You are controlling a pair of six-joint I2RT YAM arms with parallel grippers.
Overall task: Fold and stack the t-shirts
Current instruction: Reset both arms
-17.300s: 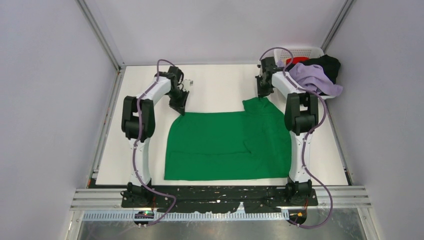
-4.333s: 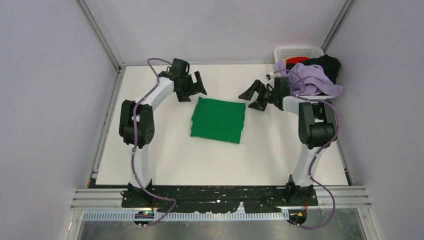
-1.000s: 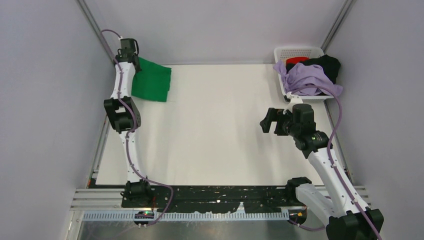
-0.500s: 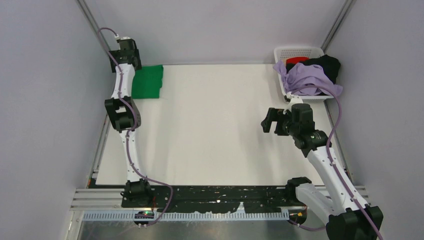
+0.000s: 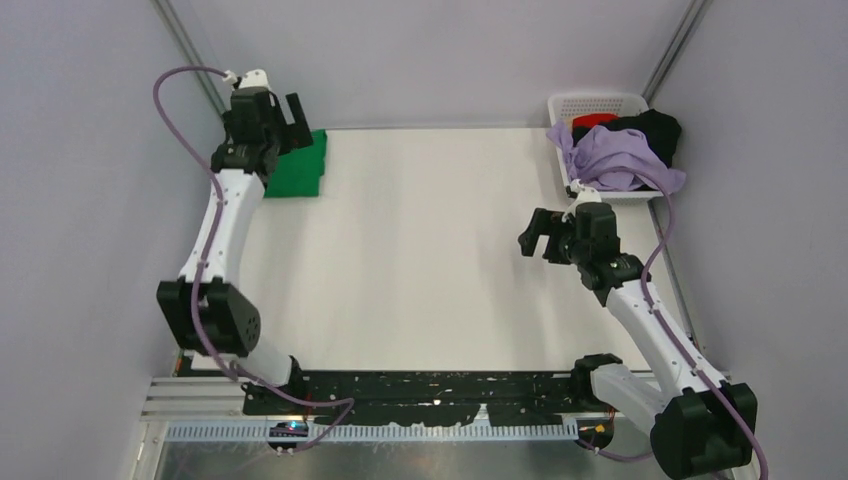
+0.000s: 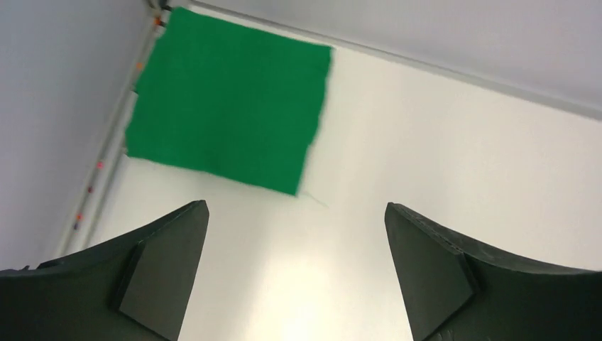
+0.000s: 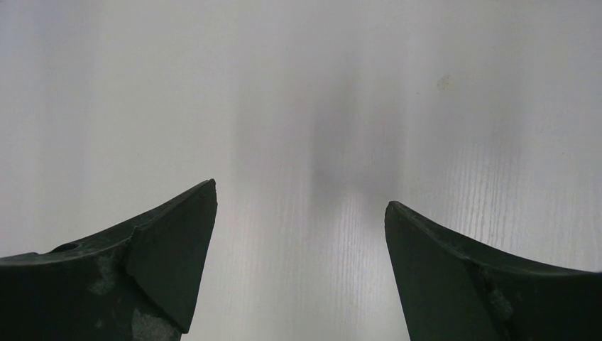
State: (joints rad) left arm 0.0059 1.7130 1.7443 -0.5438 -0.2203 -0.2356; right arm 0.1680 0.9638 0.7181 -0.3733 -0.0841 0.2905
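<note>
Hidden parts first: near-left edge of green shirt (image 5: 302,170) covered by left arm in top view. Red shirt (image 5: 598,121) and black shirt (image 5: 662,130) mostly buried under lavender shirt (image 5: 612,160) in basket (image 5: 600,99) at far-right corner; shapes of that pile impossible to make out.

Right wrist view: bare table (image 7: 298,85) only, soft shadow, both fingertips in full view.

Left wrist view: whole green shirt (image 6: 227,106) as a flat folded rectangle in far-left table corner, with thin thread (image 6: 314,199) at one corner, invisible from top.

Left gripper (image 5: 288,112) spread wide, holding nothing, raised clear of green shirt; shirt ahead and left of left gripper (image 6: 294,213).

Right gripper (image 5: 533,232) spread wide, holding nothing, over right half of table, well apart from all shirts.
</note>
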